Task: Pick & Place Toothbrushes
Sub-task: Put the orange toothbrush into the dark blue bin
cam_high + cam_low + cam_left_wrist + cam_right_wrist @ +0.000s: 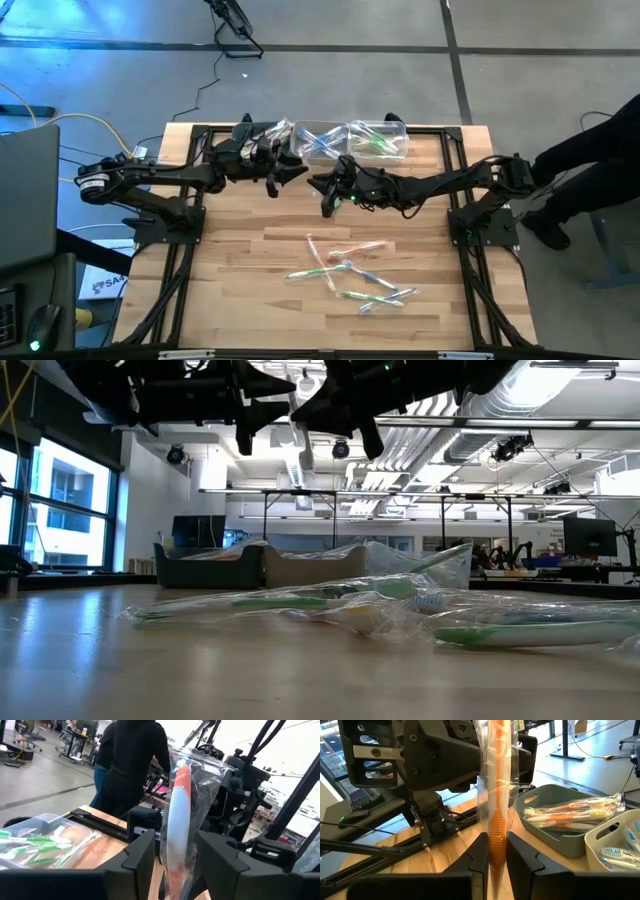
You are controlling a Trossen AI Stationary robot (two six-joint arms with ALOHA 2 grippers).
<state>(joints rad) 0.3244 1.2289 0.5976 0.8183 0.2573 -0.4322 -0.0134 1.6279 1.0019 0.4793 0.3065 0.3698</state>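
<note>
Both my grippers meet at mid-table on one bagged orange-and-white toothbrush.

Right wrist view: nearest the lens, my right gripper (496, 851) is pinched nearly closed on the orange-and-white toothbrush in its clear plastic sleeve (496, 785), upright between my fingers. A grey tray (555, 840) of bagged brushes sits beyond.
Left wrist view: my left gripper (176, 862) stands part open around the same sleeve, pads not clearly pressing; a person in dark clothes (131, 760) stands past the table.
High view: we hover near the clear bins (350, 138) at the far edge, while loose wrapped toothbrushes (350, 275) wait on the wooden table (240, 290).
Low view: those wrappers lie close up; my grippers hang overhead.
The risk: slick film could slip if my right lets go before my left clamps.
</note>
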